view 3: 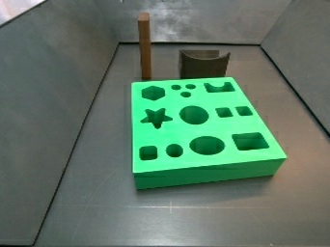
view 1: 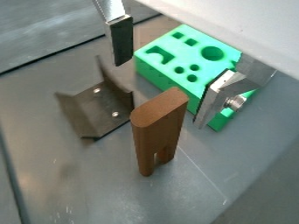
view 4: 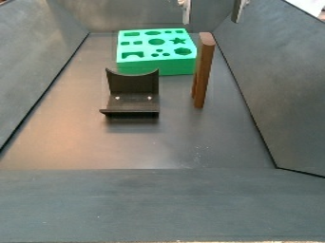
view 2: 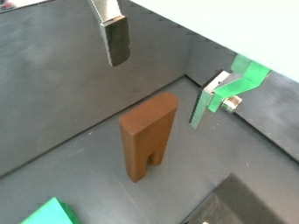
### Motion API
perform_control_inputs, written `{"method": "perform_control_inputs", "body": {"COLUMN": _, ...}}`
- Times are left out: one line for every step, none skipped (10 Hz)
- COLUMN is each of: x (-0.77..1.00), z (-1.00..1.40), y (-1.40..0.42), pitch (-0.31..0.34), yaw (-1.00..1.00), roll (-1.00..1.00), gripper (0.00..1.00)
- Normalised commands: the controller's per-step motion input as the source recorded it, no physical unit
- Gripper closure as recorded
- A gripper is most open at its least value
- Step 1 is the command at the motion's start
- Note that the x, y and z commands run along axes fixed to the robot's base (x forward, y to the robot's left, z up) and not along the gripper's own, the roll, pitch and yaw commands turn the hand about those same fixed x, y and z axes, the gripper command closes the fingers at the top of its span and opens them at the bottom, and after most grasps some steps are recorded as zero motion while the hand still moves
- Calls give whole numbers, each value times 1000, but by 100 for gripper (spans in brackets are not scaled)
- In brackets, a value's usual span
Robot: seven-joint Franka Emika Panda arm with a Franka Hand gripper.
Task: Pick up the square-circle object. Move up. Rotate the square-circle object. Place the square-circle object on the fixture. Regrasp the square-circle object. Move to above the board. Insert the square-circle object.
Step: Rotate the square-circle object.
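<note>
The square-circle object (view 4: 202, 69), a dark brown wooden block, is seen standing upright on the dark floor, free of any grip. In a side view the fixture (view 4: 131, 91) lies at about nine o'clock from it, near but apart, and the green board (view 4: 156, 49) at about eleven o'clock, behind it. The gripper (view 4: 211, 9) is seen above the block at the frame's top edge, well open and empty; both fingers show in a wrist view.
</note>
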Motion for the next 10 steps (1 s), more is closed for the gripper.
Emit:
{"method": "perform_control_inputs", "body": {"x": 25, "z": -22, "y": 26, "pitch": 6, "yaw": 1000, "roll": -2, "gripper": 0}}
{"method": "perform_control_inputs", "body": {"x": 26, "z": -21, "y": 19, "pitch": 6, "yaw": 1000, "roll": -2, "gripper": 0}}
{"method": "perform_control_inputs", "body": {"x": 27, "z": -21, "y": 8, "pitch": 6, "yaw": 1000, "roll": -2, "gripper": 0}}
{"method": "perform_control_inputs", "body": {"x": 28, "z": -21, "y": 5, "pitch": 6, "yaw": 1000, "roll": -3, "gripper": 0}}
{"method": "perform_control_inputs", "body": {"x": 28, "z": -21, "y": 4, "pitch": 6, "yaw": 1000, "roll": -3, "gripper": 0}}
{"method": "perform_control_inputs", "body": {"x": 28, "z": -21, "y": 3, "pitch": 6, "yaw": 1000, "roll": -3, "gripper": 0}}
{"method": "perform_control_inputs", "body": {"x": 28, "z": -21, "y": 3, "pitch": 7, "yaw": 1000, "roll": -3, "gripper": 0}}
{"method": "perform_control_inputs", "body": {"x": 28, "z": -21, "y": 3, "pitch": 7, "yaw": 1000, "roll": -3, "gripper": 0}}
{"method": "perform_control_inputs", "body": {"x": 28, "z": -20, "y": 3, "pitch": 7, "yaw": 1000, "roll": -3, "gripper": 0}}
{"method": "perform_control_inputs", "body": {"x": 28, "z": -20, "y": 3, "pitch": 7, "yaw": 1000, "roll": -3, "gripper": 0}}
